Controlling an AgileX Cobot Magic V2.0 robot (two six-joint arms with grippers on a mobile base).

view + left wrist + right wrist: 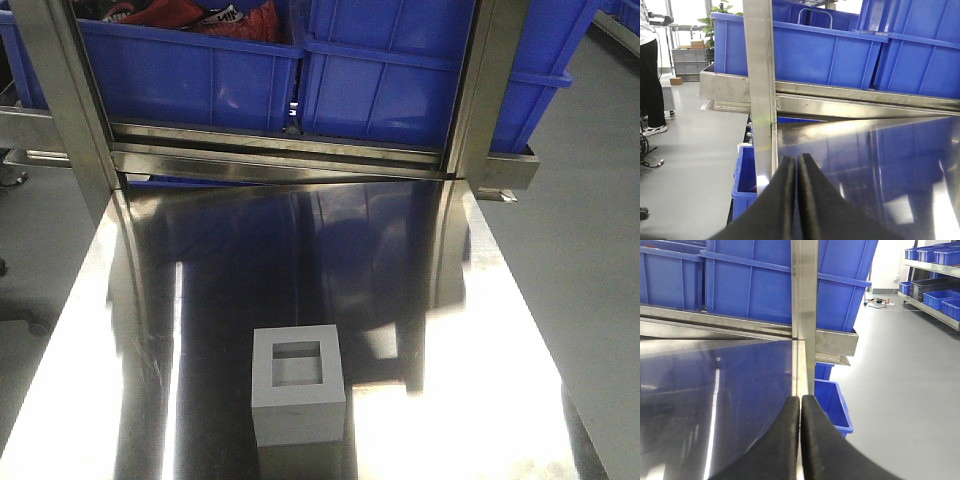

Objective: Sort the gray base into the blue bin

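The gray base (298, 385) stands recess-up on the steel table (300, 260), the blue bin (400, 95) racked well beyond it. My left gripper (795, 160) and right gripper (800, 401) wait wide of the base, jaws pressed together: no approach begun, I judge.

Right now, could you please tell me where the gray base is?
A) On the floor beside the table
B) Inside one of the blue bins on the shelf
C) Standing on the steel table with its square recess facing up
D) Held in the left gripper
C: the front view shows the gray base standing alone on the steel table, with its square recess open to the top.
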